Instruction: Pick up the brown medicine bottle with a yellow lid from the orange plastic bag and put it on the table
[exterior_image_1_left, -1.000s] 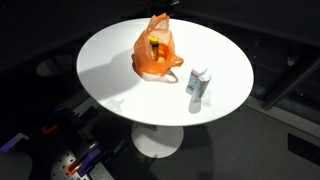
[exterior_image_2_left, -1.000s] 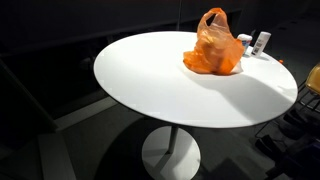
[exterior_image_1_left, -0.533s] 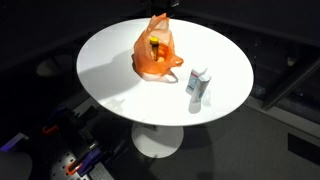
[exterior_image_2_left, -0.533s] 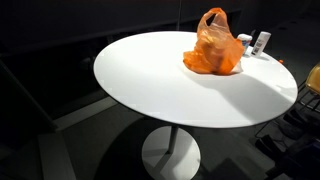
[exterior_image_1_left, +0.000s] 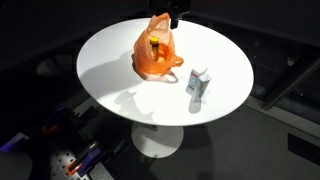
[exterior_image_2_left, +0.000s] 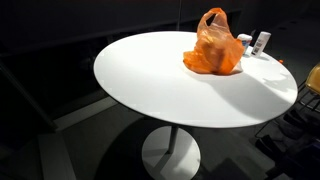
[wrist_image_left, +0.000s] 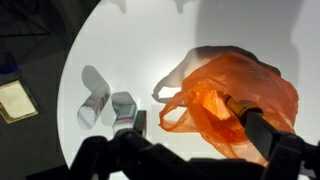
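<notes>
An orange plastic bag (exterior_image_1_left: 155, 52) stands on the round white table (exterior_image_1_left: 110, 60); it also shows in an exterior view (exterior_image_2_left: 212, 47) and in the wrist view (wrist_image_left: 230, 95). Its mouth is open, and the brown medicine bottle (wrist_image_left: 236, 103) lies inside with only part of it showing; it shows faintly in an exterior view (exterior_image_1_left: 155, 45). My gripper (wrist_image_left: 197, 142) is open and empty above the bag, one finger left of it and the other over it in the wrist view. In an exterior view its tip (exterior_image_1_left: 175, 14) hangs at the top edge, above and behind the bag.
A white bottle (wrist_image_left: 93, 97) and a small white box (wrist_image_left: 125, 108) stand together on the table beside the bag, also seen in both exterior views (exterior_image_1_left: 197, 87) (exterior_image_2_left: 256, 42). The table edge curves close by. The floor around is dark.
My gripper has come down into the top of an exterior view, closer to the bag. The bag and the other things have not moved.
</notes>
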